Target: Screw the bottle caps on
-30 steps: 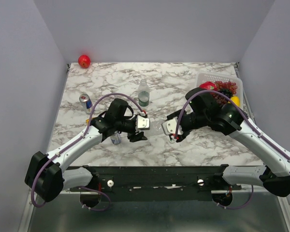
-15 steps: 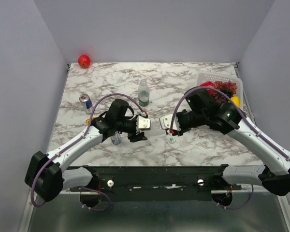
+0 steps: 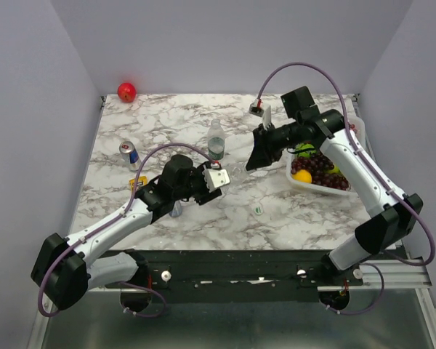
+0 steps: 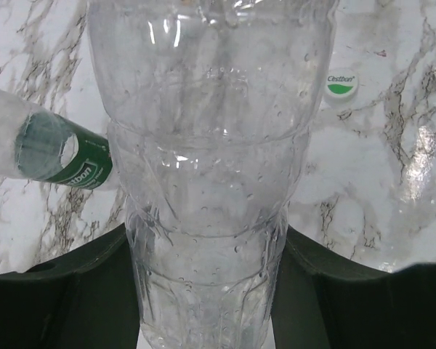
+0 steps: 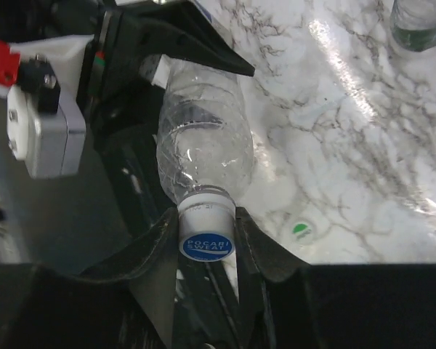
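My left gripper [image 3: 221, 178] [image 4: 207, 240] is shut on the plain clear bottle [image 3: 232, 173] [image 4: 207, 145], holding it on its side with the neck pointing right. The white and blue cap [image 5: 206, 233] sits on that bottle's [image 5: 201, 149] mouth. My right gripper [image 3: 256, 158] [image 5: 206, 218] is shut on this cap, one finger on each side. The bottle with the green label band [image 3: 216, 141] [image 4: 62, 156] [image 5: 421, 22] stands behind, uncapped. The white cap with a green mark [image 3: 258, 209] [image 4: 341, 85] [image 5: 300, 230] lies flat on the marble.
A white basket [image 3: 294, 180] of grapes and fruit sits at the right under my right arm. A silver-blue can [image 3: 128, 153] stands at the left, and another can [image 3: 176, 210] is under my left arm. A red apple [image 3: 126, 91] lies in the far left corner.
My right arm has swung away from the table's middle, leaving the green-marked cap there, and now reaches from the back right with its jaws shut on the cap. The left gripper shifted slightly toward the back.
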Tool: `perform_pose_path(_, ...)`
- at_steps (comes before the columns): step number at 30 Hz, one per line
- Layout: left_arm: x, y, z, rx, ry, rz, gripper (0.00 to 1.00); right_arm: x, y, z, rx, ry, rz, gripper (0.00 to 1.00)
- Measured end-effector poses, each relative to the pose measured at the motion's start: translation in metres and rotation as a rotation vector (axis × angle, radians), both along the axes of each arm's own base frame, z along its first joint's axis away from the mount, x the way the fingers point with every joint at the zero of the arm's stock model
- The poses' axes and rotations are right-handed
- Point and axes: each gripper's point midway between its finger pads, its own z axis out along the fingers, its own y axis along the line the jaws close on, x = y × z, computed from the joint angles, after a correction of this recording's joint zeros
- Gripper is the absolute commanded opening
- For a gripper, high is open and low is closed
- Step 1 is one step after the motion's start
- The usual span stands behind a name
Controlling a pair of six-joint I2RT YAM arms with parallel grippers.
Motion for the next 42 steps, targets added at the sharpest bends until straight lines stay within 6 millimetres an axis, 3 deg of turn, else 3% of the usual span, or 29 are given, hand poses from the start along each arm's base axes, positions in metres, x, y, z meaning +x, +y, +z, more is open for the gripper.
perform_pose_path(2, 0.002, 0.001, 0.000, 0.001, 0.002, 0.025, 0.00, 0.007, -0.002, 0.001, 0.027, 0.071, -0.047, 0.54)
perform_pose_path(3, 0.003, 0.002, -0.001, -0.001, 0.009, 0.036, 0.00, 0.011, 0.000, 0.002, 0.040, 0.102, -0.060, 0.59)
perform_pose_path(6, 0.000, -0.002, 0.003, -0.026, 0.030, 0.029, 0.00, 0.020, 0.006, 0.020, 0.092, 0.111, -0.055, 0.66)
perform_pose_path(10, -0.015, -0.011, 0.006, -0.050, 0.074, -0.056, 0.00, 0.031, -0.001, 0.068, 0.163, -0.193, 0.073, 0.71)
perform_pose_path(12, -0.027, -0.013, 0.001, -0.044, 0.113, -0.106, 0.00, 0.020, -0.013, 0.083, 0.164, -0.382, 0.157, 0.73)
perform_pose_path(15, -0.040, -0.013, -0.006, -0.031, 0.153, -0.164, 0.00, -0.012, -0.033, 0.084, 0.136, -0.571, 0.271, 0.74)
perform_pose_path(19, -0.047, -0.014, -0.005, -0.019, 0.165, -0.205, 0.00, -0.047, -0.043, 0.064, 0.086, -0.733, 0.436, 0.74)
perform_pose_path(23, -0.043, -0.018, 0.004, -0.022, 0.140, -0.226, 0.00, -0.062, -0.040, 0.032, 0.038, -0.772, 0.558, 0.74)
perform_pose_path(28, -0.041, -0.020, 0.007, -0.018, 0.128, -0.238, 0.00, -0.061, -0.033, 0.018, 0.002, -0.809, 0.628, 0.71)
perform_pose_path(32, -0.041, -0.021, 0.008, -0.016, 0.118, -0.245, 0.00, -0.056, -0.031, 0.018, -0.005, -0.827, 0.624, 0.56)
perform_pose_path(37, -0.040, -0.022, 0.010, -0.019, 0.113, -0.247, 0.00, -0.049, -0.027, 0.011, -0.018, -0.801, 0.622, 0.48)
perform_pose_path(38, -0.040, -0.022, 0.010, -0.020, 0.113, -0.246, 0.00, -0.048, -0.027, 0.009, -0.020, -0.795, 0.623, 0.38)
perform_pose_path(42, -0.039, -0.022, 0.010, -0.023, 0.115, -0.243, 0.00, -0.043, -0.024, 0.006, -0.028, -0.767, 0.615, 0.25)
